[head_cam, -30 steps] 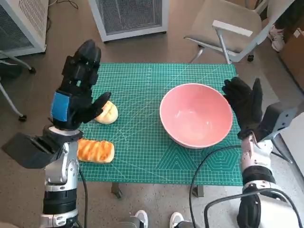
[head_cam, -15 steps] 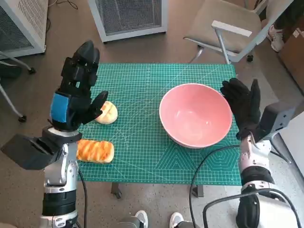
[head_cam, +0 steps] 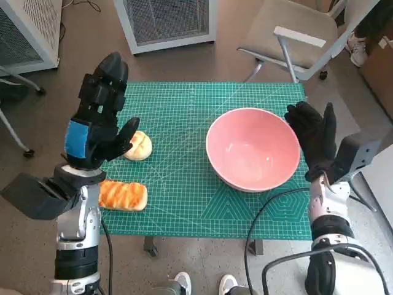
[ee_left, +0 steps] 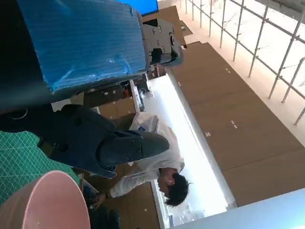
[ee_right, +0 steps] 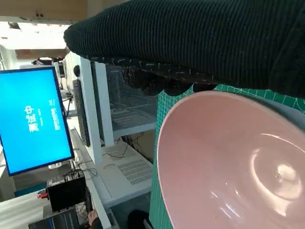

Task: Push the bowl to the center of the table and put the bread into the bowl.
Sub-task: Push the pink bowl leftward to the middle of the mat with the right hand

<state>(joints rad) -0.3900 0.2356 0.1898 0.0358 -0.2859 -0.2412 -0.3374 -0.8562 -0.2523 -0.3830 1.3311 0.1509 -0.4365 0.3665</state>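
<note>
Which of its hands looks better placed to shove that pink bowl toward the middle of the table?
The right hand, probably. It stands open just beside the pink bowl, on the side away from the table's middle. The left hand is far off, above the round bread.

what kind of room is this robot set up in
Probably a robotics lab or test office, not a kitchen. A green gridded cutting mat covers the small table, a lit blue monitor stands over grey mesh-fronted equipment cabinets, and a grey office chair sits beyond the table.

I worked in a lab: a green cutting mat (head_cam: 196, 123), a blue monitor (ee_right: 33, 119) and wire-mesh equipment racks (ee_right: 126, 102) surrounded me.
</note>
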